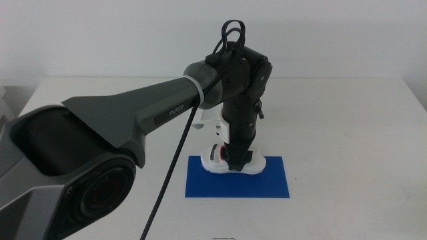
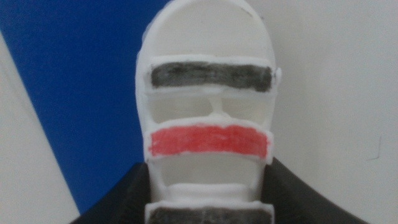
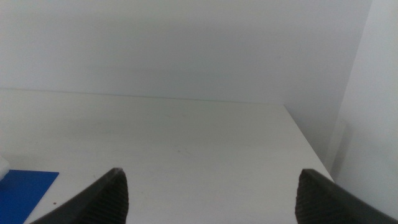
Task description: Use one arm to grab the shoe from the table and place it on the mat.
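Observation:
The left arm [image 1: 133, 120] reaches in from the left to the middle of the table [image 1: 347, 120]. My left gripper [image 1: 235, 159] points down and is shut on the shoe [image 1: 233, 164], a white sandal. The shoe is at the far edge of the blue mat [image 1: 237, 181]; I cannot tell whether it rests on it. In the left wrist view the shoe [image 2: 208, 93] with its black and red straps sits between my dark jaws, over the mat [image 2: 74, 81] and the table. My right gripper [image 3: 211, 193] is open and empty, out of the middle view.
The white table spreads wide around the mat on all sides. In the right wrist view a corner of the mat [image 3: 25, 186] shows, with the table's far right edge [image 3: 305, 134] and a pale wall behind it.

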Tool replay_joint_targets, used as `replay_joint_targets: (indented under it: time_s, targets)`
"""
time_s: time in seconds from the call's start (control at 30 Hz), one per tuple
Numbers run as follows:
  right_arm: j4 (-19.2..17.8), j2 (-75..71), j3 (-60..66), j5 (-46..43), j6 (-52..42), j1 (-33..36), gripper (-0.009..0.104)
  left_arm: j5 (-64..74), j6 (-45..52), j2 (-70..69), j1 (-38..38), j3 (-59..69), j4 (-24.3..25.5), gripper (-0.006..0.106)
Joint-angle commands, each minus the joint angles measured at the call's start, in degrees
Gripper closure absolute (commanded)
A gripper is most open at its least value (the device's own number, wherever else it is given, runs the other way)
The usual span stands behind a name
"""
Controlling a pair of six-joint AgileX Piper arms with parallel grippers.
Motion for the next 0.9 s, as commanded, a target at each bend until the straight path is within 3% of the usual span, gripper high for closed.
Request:
replay_joint_targets:
  time_s: [0.0, 0.17, 0.23, 0.4, 0.67, 0.87]
  targets:
    - [-0.51, -1.11, -1.06, -4.41, -0.30, 0.09, 0.001, 5.44, -1.31, -3.89, -0.26, -1.69, -0.93, 0.102]
    - [-0.51, -1.11, -1.06, -4.41, -0.30, 0.09, 0.001, 5.44, -1.31, -3.89, -0.26, -1.69, -1.68, 0.102]
    - [-0.51, -1.11, -1.06, -4.41, -0.30, 0.09, 0.001, 5.44, -1.31, -5.52, -0.90, -1.55, 1.26, 0.102]
    - [-0.51, -1.11, -1.06, -4.41, -0.30, 0.09, 0.001, 5.44, -1.31, -6.79, -0.90, -1.31, 1.80, 0.102]
    - [-0.51, -1.11, -1.06, -4.41, -0.30, 0.09, 0.001, 5.44, -1.31, -10.23, -0.83, 6.17, 1.92, 0.102]
    - [-0.51, -1.11, -1.06, -4.41, -0.30, 0.09, 0.001, 4.63, -1.31, -9.29, -0.63, 6.17, -0.88, 0.102]
